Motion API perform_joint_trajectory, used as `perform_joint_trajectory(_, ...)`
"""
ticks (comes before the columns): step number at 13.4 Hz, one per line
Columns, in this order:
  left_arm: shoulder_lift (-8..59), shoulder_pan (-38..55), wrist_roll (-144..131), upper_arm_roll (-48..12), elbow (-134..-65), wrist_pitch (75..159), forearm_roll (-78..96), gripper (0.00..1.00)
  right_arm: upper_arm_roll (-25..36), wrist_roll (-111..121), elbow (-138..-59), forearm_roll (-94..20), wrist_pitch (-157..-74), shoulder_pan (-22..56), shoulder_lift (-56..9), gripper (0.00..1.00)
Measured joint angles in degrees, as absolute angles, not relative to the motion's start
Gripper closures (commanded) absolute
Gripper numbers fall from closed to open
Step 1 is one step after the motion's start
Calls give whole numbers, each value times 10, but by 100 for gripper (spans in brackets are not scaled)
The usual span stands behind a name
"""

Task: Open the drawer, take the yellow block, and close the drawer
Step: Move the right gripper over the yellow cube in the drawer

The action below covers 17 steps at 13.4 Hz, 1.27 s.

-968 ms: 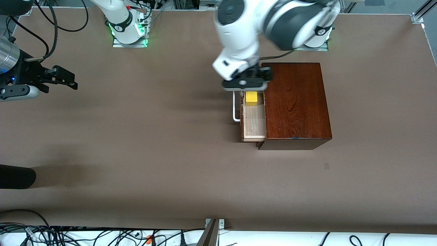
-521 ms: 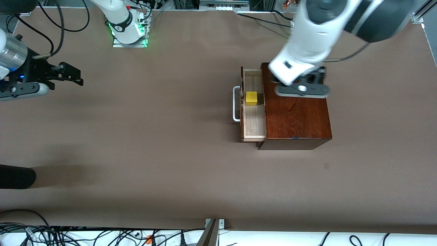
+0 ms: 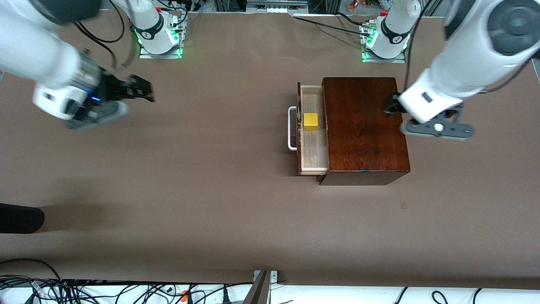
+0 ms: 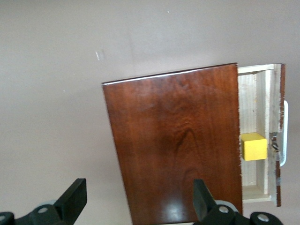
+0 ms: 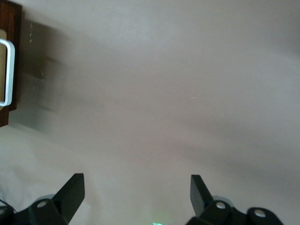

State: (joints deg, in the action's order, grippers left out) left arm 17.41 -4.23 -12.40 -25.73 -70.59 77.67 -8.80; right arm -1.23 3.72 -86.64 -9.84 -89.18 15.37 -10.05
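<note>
The drawer (image 3: pixel 314 147) of the dark reddish-brown wooden box (image 3: pixel 365 126) is pulled out, its pale inside showing and its white loop handle (image 3: pixel 291 128) toward the right arm's end. The yellow block (image 3: pixel 311 121) sits in the drawer, touched by nothing. In the left wrist view the block (image 4: pixel 253 146) lies in the drawer (image 4: pixel 257 93). My left gripper (image 3: pixel 436 130) (image 4: pixel 139 199) hangs open and holds nothing, up over the box's edge at the left arm's end. My right gripper (image 3: pixel 145 92) (image 5: pixel 136 192) is open and holds nothing, over bare table toward the right arm's end. The handle (image 5: pixel 7 72) shows in the right wrist view.
The brown table (image 3: pixel 211 169) stretches wide between the right gripper and the drawer. A dark rounded object (image 3: pixel 19 218) pokes in at the table's edge at the right arm's end. Cables (image 3: pixel 84 291) lie along the edge nearest the front camera.
The left arm has swung up and away from over the drawer, across the box toward its own end of the table. The right arm has moved in toward the box. The block stayed put.
</note>
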Motion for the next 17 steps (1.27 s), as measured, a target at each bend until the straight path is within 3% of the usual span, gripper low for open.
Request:
perform_joint_trajectory(3,119,9,-57,-112,-741,806,-44,0,-15,105,-865,-98,-964,226,-145,0)
perform_joint_trajectory(6,38,30,-32,-26,-863,901,-36,0,-16,123,-863,-87,-1019,310,-160,0)
perform_joint_trajectory(9,5,38,-31,-4,-923,924,-24,0,-18,125,-863,-11,-1092,408,-183,0)
perform_joint_trajectory(14,4,37,-37,1,-930,922,7,0,-17,137,-803,72,-1163,526,-295,0)
perform_joint_trajectory(17,4,37,-55,0,-930,902,7,0,-15,143,-764,82,-1197,553,-351,0)
